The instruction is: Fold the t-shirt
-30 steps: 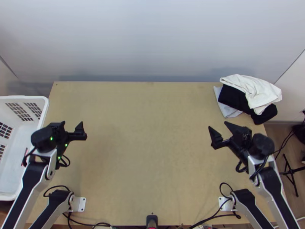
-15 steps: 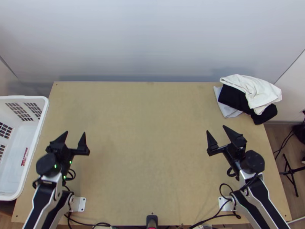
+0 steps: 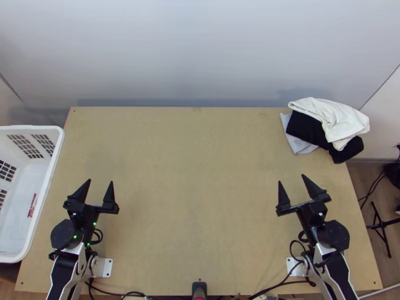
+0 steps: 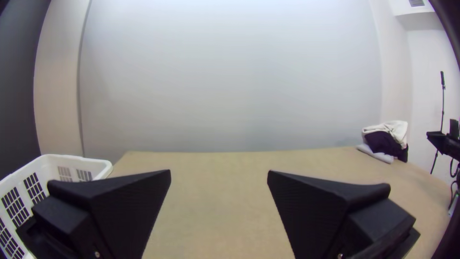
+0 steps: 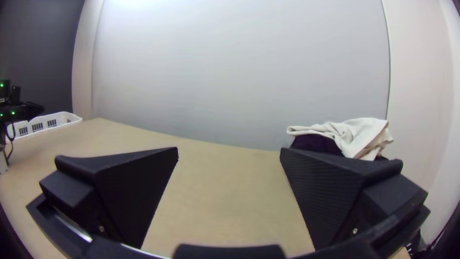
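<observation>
Along the worktop's left edge, a white plastic basket (image 3: 42,192) with smooth walls and grids of small rectangular holes, a small red-and-white mark inside. Over the near left part of the smooth, light wooden worktop (image 3: 200,175), the left gripper (image 3: 100,181), released, with wide, flat, tapering black jaws well apart and only air between. Over the near right part, the right gripper (image 3: 291,178), likewise released and spread wide, clear of all cloth. At the far right corner, a loose heap of soft cloth, reaching past the right edge: a creased white cloth (image 3: 332,117) on top, rumpled and draped; a black cloth (image 3: 312,129) beneath, bunched; a flatter pale grey cloth (image 3: 297,142) lowest, poking out. Impossible to tell which of these is the t-shirt.
</observation>
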Tool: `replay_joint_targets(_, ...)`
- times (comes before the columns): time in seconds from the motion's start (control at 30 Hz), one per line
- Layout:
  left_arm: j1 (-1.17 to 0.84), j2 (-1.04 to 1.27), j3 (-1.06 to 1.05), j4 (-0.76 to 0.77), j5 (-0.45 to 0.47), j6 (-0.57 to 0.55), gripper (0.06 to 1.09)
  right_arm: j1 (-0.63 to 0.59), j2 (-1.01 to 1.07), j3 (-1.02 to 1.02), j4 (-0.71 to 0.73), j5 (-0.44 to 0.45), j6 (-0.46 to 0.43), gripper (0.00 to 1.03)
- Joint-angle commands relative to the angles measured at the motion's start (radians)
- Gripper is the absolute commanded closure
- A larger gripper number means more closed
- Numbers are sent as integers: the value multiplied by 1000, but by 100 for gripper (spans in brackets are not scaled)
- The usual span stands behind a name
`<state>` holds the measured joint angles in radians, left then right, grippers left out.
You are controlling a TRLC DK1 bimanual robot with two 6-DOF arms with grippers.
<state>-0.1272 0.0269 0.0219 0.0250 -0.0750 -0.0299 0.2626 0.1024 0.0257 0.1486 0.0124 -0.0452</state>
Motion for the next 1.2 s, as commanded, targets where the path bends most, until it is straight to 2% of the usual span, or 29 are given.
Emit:
replay_joint_targets(0.0,1,-28,-20,-11,0,-4,10,-23,-104,-23,-63,32,16,4)
replay_joint_targets(0.13,0,-28,-19,-13,7,-5,10,-36,-99,-20,-144,27,93,4)
replay_joint_targets(0.3,11,-27,-19,-19,21,-5,10,-195,-101,-20,-150,27,44,4)
replay_joint_targets(0.47,15,-27,-19,-17,21,-5,10,-358,-102,-20,-150,27,44,4)
replay_joint_targets(1.17,15,-27,-19,-17,21,-5,10,-362,-102,-20,-150,27,44,4)
